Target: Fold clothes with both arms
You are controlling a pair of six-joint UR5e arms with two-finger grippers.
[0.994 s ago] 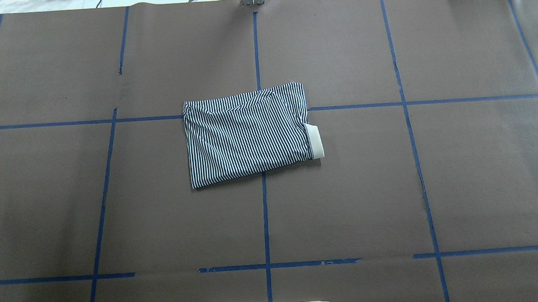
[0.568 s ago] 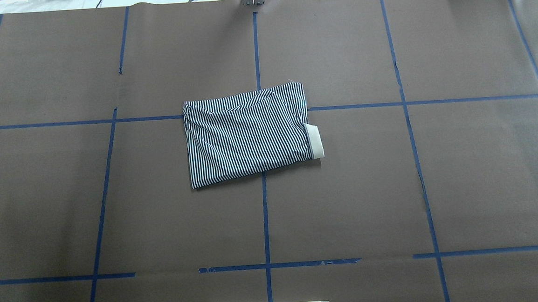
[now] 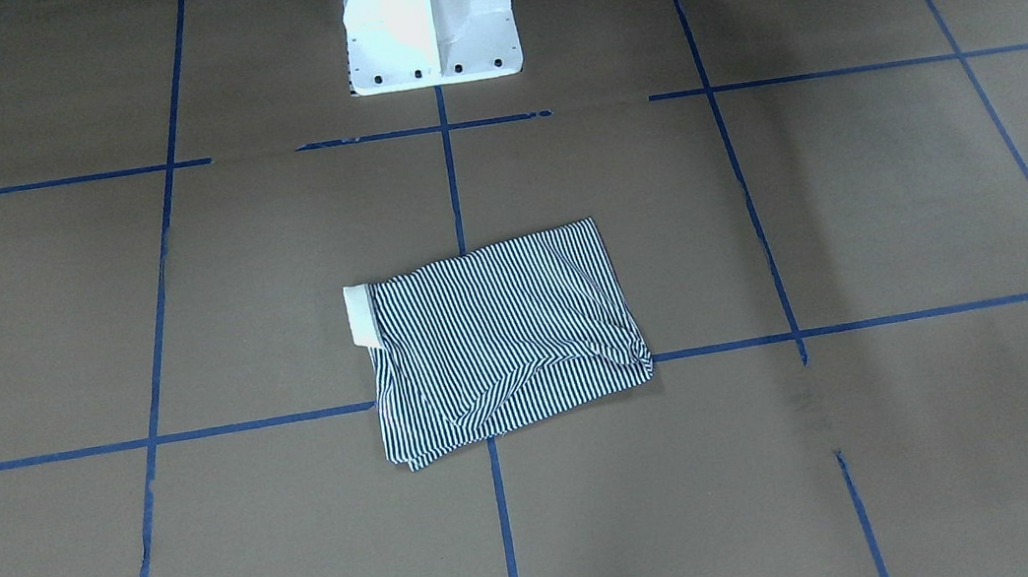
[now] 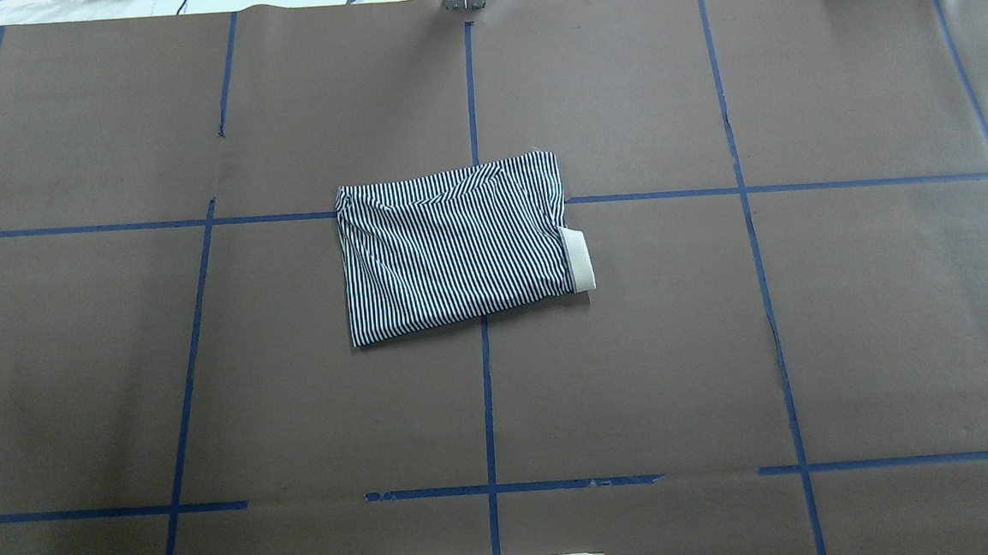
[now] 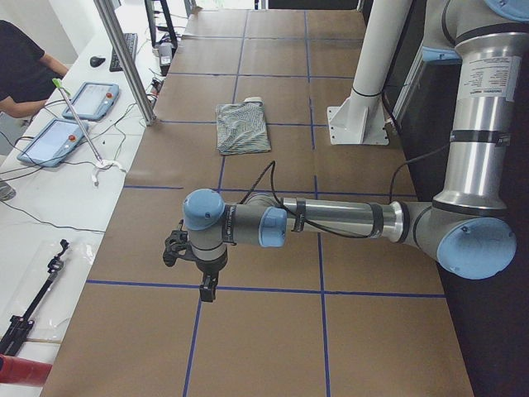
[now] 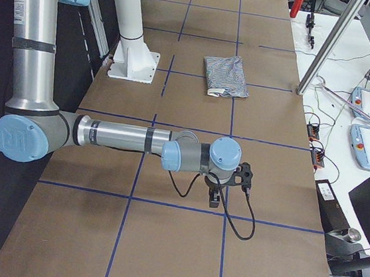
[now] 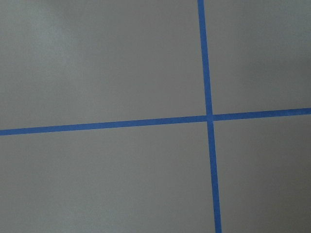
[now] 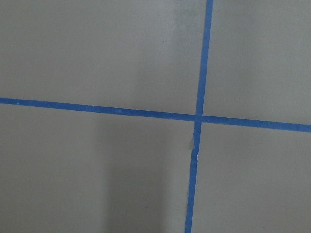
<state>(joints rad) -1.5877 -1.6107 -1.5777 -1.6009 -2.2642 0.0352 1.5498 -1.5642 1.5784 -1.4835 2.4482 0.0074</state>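
Where two blue tape lines (image 3: 196, 435) cross near the middle of the brown table (image 3: 860, 203), the polo shirt (image 3: 501, 340) lies flat in the front-facing view, folded to a rough rectangle. Its cream collar (image 3: 360, 315) pokes out at the shirt's 9 o'clock edge. The white pedestal (image 3: 429, 22) sits at 12 o'clock, well apart.

Overhead: shirt near centre again, with the collar at its 3 o'clock side (this view is mirrored). The pedestal plate is at the 6 o'clock edge.

Exterior left: the left arm (image 5: 331, 219), near and large, stretches low toward 9 o'clock. The left gripper (image 5: 207, 285) points down over a tape line. I cannot tell whether it is clenched or released. The shirt is far off at 12 o'clock, well apart from it. A person (image 5: 21, 70) leans on the side bench at 10 o'clock, by two tablets (image 5: 87, 101).

Exterior right: the right arm (image 6: 118, 136) stretches toward 3 o'clock and the right gripper (image 6: 214, 196) hangs over a tape crossing. Its state cannot be told either. The shirt is at 12 o'clock, well apart.

Left wrist: only table and a tape crossing, just toward 3 o'clock of centre.

Right wrist: the same, with the crossing slightly toward 3 o'clock.
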